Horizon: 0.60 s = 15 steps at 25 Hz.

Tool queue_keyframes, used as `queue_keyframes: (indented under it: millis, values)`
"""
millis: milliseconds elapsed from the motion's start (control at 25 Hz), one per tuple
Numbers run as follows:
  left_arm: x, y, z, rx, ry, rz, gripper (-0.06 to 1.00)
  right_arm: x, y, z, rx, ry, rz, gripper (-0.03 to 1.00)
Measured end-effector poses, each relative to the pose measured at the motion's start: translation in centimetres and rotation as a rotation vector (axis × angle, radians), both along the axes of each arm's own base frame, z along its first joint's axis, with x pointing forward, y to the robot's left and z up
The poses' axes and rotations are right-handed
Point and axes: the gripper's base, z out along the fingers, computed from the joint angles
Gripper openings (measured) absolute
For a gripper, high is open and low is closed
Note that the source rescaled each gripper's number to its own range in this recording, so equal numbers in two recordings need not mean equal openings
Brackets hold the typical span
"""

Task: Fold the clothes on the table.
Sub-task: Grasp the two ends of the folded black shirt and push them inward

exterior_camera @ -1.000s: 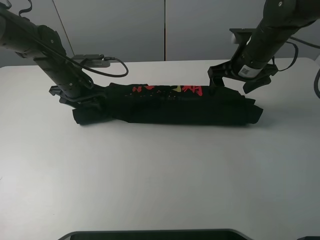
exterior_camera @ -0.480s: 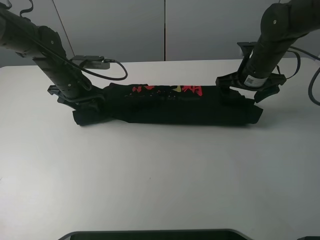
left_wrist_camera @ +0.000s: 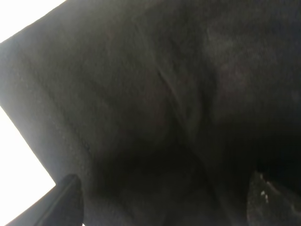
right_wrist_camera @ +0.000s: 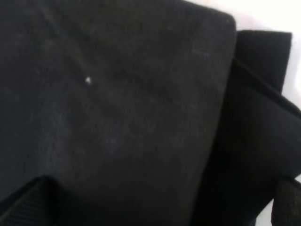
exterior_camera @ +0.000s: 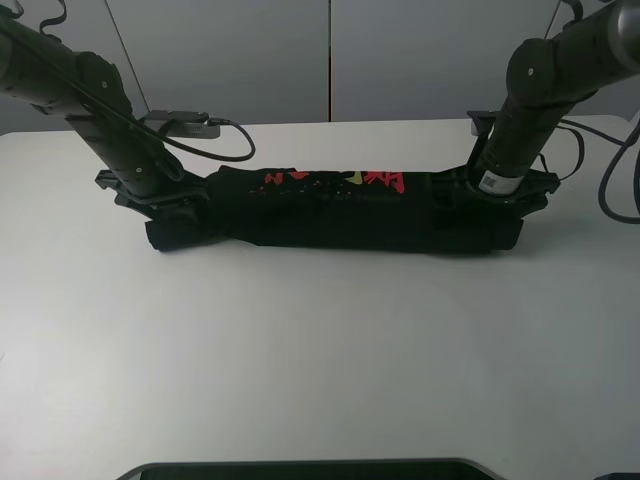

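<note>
My left pincer [exterior_camera: 155, 195] at nine o'clock and right pincer [exterior_camera: 497, 193] at three o'clock stand spread over the shirt [exterior_camera: 330, 215] on the desk [exterior_camera: 320, 350].

Black T-shirt [exterior_camera: 340, 222] with red and yellow print, white table [exterior_camera: 320, 350], grey wall [exterior_camera: 230, 60]

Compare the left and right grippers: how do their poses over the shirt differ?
The left gripper sits at the T-shirt's left end, its arm slanting in; the right gripper sits at the right end, its arm slanting in from the upper right. Both are open and low on the folded cloth.
</note>
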Motion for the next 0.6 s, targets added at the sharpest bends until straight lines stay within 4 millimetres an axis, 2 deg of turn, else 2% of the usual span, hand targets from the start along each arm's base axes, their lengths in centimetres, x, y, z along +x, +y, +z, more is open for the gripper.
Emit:
queue_keyframes:
  millis: [160, 520, 560, 600]
  values:
    - [0.0, 0.0, 0.0, 0.001, -0.001, -0.006, 0.94, 0.07, 0.02, -0.76, -0.001, 0.008, 0.0, 1.0]
    - [0.01, 0.01, 0.0, 0.004, -0.002, -0.01, 0.94, 0.15, 0.03, -0.85, -0.001, 0.007, 0.0, 1.0]
    - [0.01, 0.01, 0.0, 0.004, -0.002, -0.01, 0.94, 0.15, 0.03, -0.85, -0.002, 0.007, 0.004, 0.98]
    - [0.01, 0.01, 0.0, 0.004, -0.002, -0.01, 0.94, 0.14, 0.06, -0.85, 0.001, 0.007, 0.004, 0.92]
